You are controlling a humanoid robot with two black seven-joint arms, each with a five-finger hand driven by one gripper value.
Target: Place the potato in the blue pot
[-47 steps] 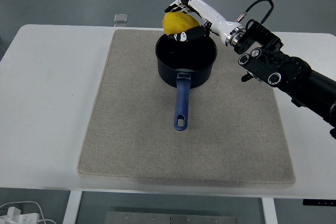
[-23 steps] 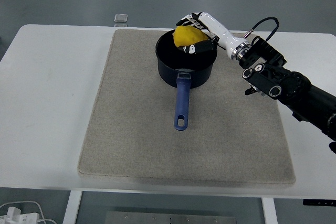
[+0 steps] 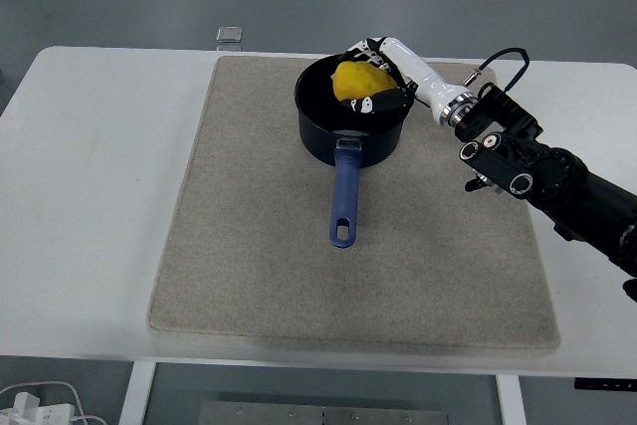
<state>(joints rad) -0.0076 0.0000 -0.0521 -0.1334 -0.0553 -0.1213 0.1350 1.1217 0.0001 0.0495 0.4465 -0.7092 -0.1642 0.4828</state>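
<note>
A yellow potato (image 3: 354, 80) is inside the mouth of the blue pot (image 3: 350, 131), toward its far right side. My right hand (image 3: 370, 75) reaches in from the right and is shut on the potato, fingers wrapped over it within the pot's rim. The pot stands on the far middle of the grey mat (image 3: 259, 246) with its long blue handle (image 3: 344, 196) pointing toward me. The left arm is not in view.
The mat covers most of the white table (image 3: 90, 196). A small grey square object (image 3: 230, 35) lies at the table's far edge, left of the pot. My right forearm (image 3: 542, 176) crosses the mat's right side.
My right hand has carried the potato from above the pot's far rim down and slightly right into the pot. The pot has not moved.
</note>
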